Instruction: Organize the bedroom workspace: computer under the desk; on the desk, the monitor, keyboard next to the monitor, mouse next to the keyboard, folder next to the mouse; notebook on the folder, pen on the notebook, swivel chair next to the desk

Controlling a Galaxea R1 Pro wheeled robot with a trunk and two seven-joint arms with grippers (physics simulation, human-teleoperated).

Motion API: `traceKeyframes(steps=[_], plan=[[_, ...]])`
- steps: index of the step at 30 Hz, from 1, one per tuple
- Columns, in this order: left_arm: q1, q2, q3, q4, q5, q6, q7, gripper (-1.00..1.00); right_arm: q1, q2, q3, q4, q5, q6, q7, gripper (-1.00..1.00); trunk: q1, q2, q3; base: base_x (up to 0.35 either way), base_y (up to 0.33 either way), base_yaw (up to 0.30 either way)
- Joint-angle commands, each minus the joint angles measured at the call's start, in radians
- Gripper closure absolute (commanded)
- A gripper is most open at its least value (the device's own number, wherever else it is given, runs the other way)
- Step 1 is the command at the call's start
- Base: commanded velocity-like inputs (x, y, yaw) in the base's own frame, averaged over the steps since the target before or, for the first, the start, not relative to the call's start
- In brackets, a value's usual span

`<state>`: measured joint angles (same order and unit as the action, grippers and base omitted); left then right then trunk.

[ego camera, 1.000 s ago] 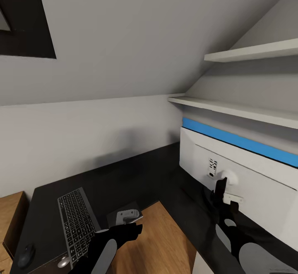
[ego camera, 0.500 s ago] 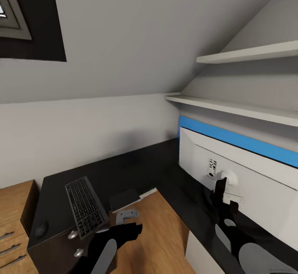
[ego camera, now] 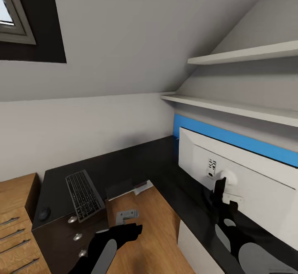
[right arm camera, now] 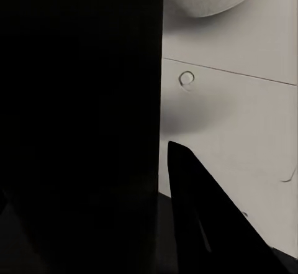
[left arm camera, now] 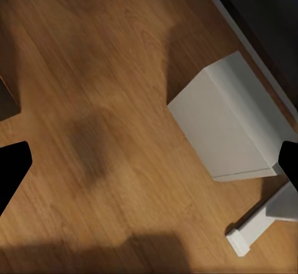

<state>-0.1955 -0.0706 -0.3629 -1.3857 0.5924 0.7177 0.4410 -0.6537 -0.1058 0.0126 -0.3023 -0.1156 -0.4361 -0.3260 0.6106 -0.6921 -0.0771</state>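
The monitor shows its silver-white back over the right wing of the glossy black desk. My right gripper is shut on its black stand, and the pale back fills the space beside one dark finger. I cannot tell whether the stand rests on the desk. The keyboard lies on the desk's left wing, with the small black mouse to its left. My left gripper hangs open over the wooden floor, holding nothing. A dark flat item with a pale sheet beside it lies right of the keyboard.
A black drawer unit with round knobs stands under the keyboard. A light wooden chest is to its left. A blue back panel and two white shelves run behind the monitor. A white desk support stands on the floor.
The whole view has shifted as the robot moved, so the keyboard and the desk's left wing look farther off. The drawer unit and chest have come into sight. The monitor stays in my right gripper.
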Motion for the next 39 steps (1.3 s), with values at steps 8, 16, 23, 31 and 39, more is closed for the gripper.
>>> traceKeyframes(steps=[8, 16, 23, 31, 39], plan=[[-0.001, 0.000, -0.001, -0.001, 0.012, 0.002, 0.010, -1.00, -0.001, 0.001, 0.000, -0.001, -0.007, -0.009, 0.001, 1.00, 0.000, -0.002, -0.002, -0.003, -0.002, 0.000], [-0.001, 0.000, -0.001, 0.000, 0.012, 0.002, 0.010, -1.00, -0.001, 0.001, 0.000, -0.001, -0.006, -0.009, 0.001, 1.00, 0.000, -0.002, -0.002, 0.000, 0.000, 0.000], [-0.001, 0.000, -0.001, 0.000, 0.012, 0.002, 0.010, -1.00, -0.001, 0.001, 0.000, -0.001, -0.006, -0.009, 0.001, 1.00, 0.000, -0.002, -0.002, 0.000, 0.000, 0.000], [-0.001, 0.000, -0.001, 0.001, 0.012, 0.002, 0.010, -1.00, -0.001, 0.001, 0.001, -0.001, -0.005, -0.009, 0.001, 1.00, 0.000, -0.002, -0.002, 0.000, 0.000, 0.000], [-0.001, 0.000, -0.001, 0.001, 0.012, 0.002, 0.010, -1.00, -0.001, 0.003, 0.002, -0.001, -0.003, -0.009, 0.002, 1.00, 0.000, -0.002, -0.002, 0.000, 0.000, 0.064]])
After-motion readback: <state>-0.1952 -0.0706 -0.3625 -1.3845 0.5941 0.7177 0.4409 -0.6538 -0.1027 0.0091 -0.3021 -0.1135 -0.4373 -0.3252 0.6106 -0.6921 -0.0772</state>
